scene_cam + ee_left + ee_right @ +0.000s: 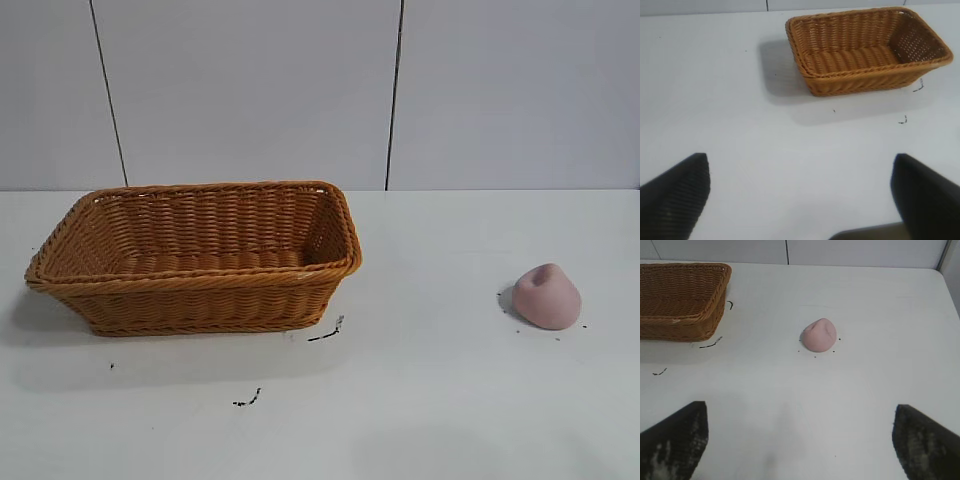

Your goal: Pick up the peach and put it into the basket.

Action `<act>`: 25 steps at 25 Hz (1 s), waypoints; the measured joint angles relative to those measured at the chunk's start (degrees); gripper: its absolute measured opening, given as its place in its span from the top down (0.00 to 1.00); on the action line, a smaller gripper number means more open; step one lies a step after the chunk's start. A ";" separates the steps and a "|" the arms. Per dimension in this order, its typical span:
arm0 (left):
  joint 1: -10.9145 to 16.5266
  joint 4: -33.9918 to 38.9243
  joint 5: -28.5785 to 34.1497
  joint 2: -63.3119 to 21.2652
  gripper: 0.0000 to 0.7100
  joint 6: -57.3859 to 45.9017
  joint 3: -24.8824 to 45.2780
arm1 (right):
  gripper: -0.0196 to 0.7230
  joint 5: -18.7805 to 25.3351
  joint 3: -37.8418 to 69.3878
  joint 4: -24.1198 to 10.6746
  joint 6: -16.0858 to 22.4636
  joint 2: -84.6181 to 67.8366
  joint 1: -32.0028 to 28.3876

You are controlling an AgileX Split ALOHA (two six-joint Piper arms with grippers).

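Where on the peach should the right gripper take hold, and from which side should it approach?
Grip the peach across its wide rounded lower body, probably coming down from above with the open right gripper. It sits alone on the table, tip upward, clear of the basket, so both flanks are free.

peach (547,297): pink, on table, well apart | basket (195,257): wicker, upright

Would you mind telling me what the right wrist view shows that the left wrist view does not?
Only the right wrist view shows the peach, lying on the table apart from the basket, ahead of the open right gripper. Only the left wrist view shows the whole basket, with nothing inside, and the open left gripper. Both share the basket, the white table and small black marks beside the basket.
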 joint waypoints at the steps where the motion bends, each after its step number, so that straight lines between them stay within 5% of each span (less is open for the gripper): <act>1: 0.00 0.00 0.00 0.00 0.02 0.00 0.00 | 0.04 -1.34 -0.56 0.00 -0.33 0.67 0.00; 7: 0.00 0.00 0.00 0.00 0.02 0.00 0.00 | 0.04 -7.88 -6.42 0.00 -1.21 15.48 0.00; 19: 0.00 0.00 0.00 0.00 0.02 0.00 0.00 | 0.04 -8.52 -31.43 3.83 -1.21 62.57 0.00; 25: 0.00 0.00 0.00 0.00 0.02 0.00 0.00 | 0.04 -4.98 -42.12 3.73 -1.21 81.63 0.00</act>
